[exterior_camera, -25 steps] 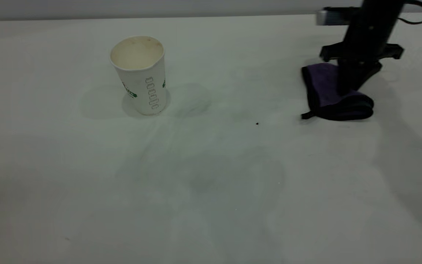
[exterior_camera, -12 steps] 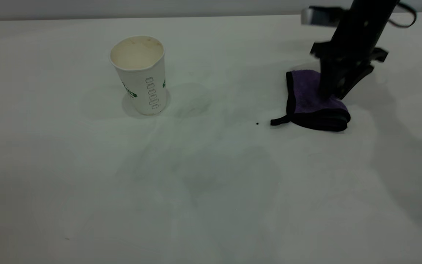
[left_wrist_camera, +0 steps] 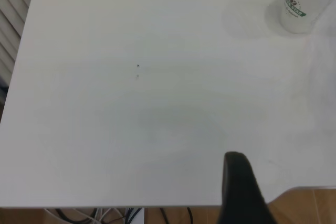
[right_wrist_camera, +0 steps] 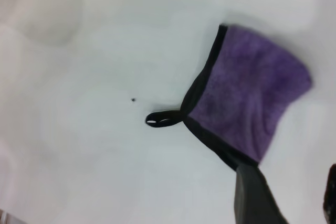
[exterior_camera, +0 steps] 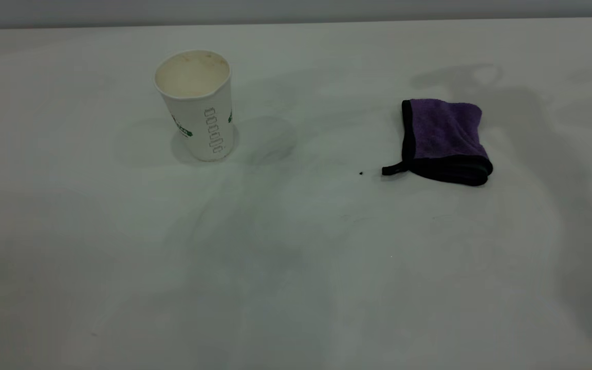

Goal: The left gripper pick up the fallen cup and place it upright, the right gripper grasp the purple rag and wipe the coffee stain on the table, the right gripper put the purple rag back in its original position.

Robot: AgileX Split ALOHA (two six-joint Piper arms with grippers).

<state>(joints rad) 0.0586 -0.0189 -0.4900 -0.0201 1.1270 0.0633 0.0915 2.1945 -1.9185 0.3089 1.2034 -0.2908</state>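
Observation:
The fallen cup (exterior_camera: 194, 105) now stands upright at the back left of the table (exterior_camera: 296, 267), its cream inside showing; it also shows in the left wrist view (left_wrist_camera: 308, 1). The purple rag (exterior_camera: 445, 139) lies flat and free at the right, its loop tab pointing left; it also shows in the right wrist view (right_wrist_camera: 252, 103). My right gripper (right_wrist_camera: 291, 198) hovers above the rag's edge, open and empty. My left gripper (left_wrist_camera: 287, 182) is near the table's front edge, far from the cup, with one finger (left_wrist_camera: 239, 182) showing and nothing beside it. No coffee stain shows. Neither gripper is in the exterior view.
A tiny dark speck (exterior_camera: 361, 173) lies just left of the rag's tab, and shows in the right wrist view (right_wrist_camera: 133, 99). Faint smears mark the tabletop's middle. The table's edge (left_wrist_camera: 157, 206) and the floor beyond show in the left wrist view.
My right gripper slid the rag leftwards, let go of it and rose out of the exterior view. The rag now lies flat. The cup has not moved.

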